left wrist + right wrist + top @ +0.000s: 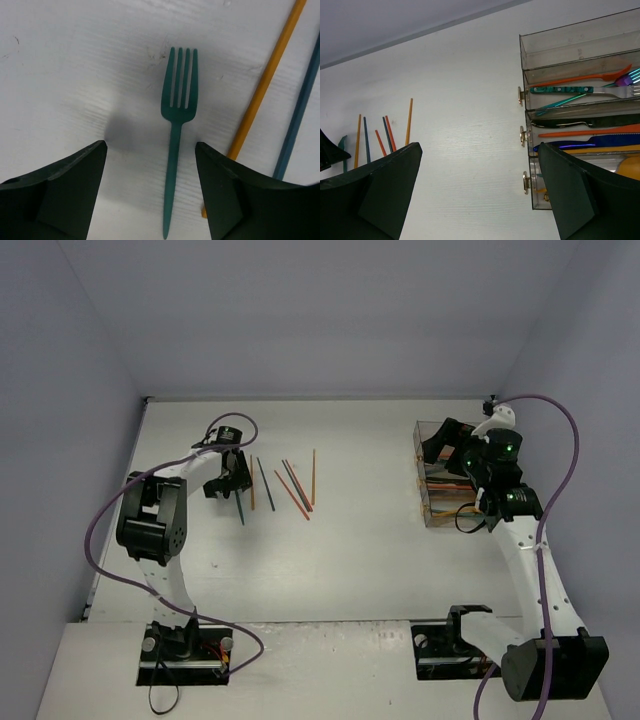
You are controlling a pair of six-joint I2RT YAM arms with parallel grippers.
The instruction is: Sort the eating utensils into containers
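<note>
A teal fork (pixel 178 107) lies flat on the white table, tines pointing away. Its handle runs between the fingers of my left gripper (pixel 150 146), which is open, with a gap on each side of the handle. From above, the left gripper (pixel 232 480) hangs over the left end of a loose group of chopsticks (pixel 292 490). The containers (pixel 570 42) are joined clear bins at the right. They hold an orange utensil (pixel 580 78), a teal-handled fork (pixel 565 90), a black knife (pixel 580 122) and others. My right gripper (pixel 480 147) is open and empty above the bins.
An orange chopstick (pixel 265 82) and a blue chopstick (pixel 300 110) lie just right of the fork, the orange one close to the right finger. Several more sticks (pixel 385 135) in orange, red and navy lie in a fan mid-table. Grey walls close in the table on three sides.
</note>
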